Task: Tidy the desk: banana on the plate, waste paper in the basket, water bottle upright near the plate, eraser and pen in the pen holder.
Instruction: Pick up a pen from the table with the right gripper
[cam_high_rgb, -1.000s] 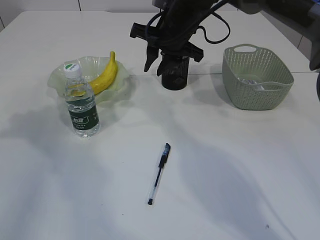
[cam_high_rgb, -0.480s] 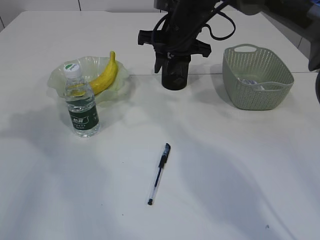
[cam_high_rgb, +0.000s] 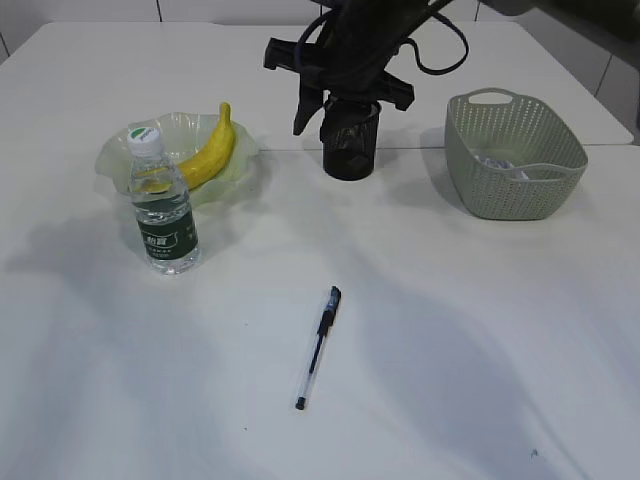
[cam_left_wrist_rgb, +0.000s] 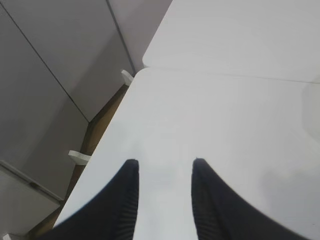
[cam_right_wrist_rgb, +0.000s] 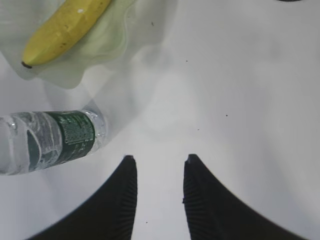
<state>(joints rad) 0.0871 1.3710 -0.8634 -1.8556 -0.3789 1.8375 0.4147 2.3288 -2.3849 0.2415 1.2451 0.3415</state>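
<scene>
The left gripper (cam_left_wrist_rgb: 162, 162) holds its black ribbed fingers (cam_left_wrist_rgb: 125, 195) apart over bare white desk (cam_left_wrist_rgb: 235, 115), grasping nothing. The right gripper (cam_right_wrist_rgb: 157, 159) is likewise parted and empty above the desk, near the upright clear water bottle (cam_right_wrist_rgb: 50, 140) beside the pale green ruffled plate (cam_right_wrist_rgb: 107, 42) holding the yellow banana (cam_right_wrist_rgb: 62, 22).

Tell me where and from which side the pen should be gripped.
Grip the pen mid-barrel, from straight above, jaws across its narrow width. It lies flat on the desk, cap toward the pen holder, nothing beside it to block a top-down approach.
</scene>
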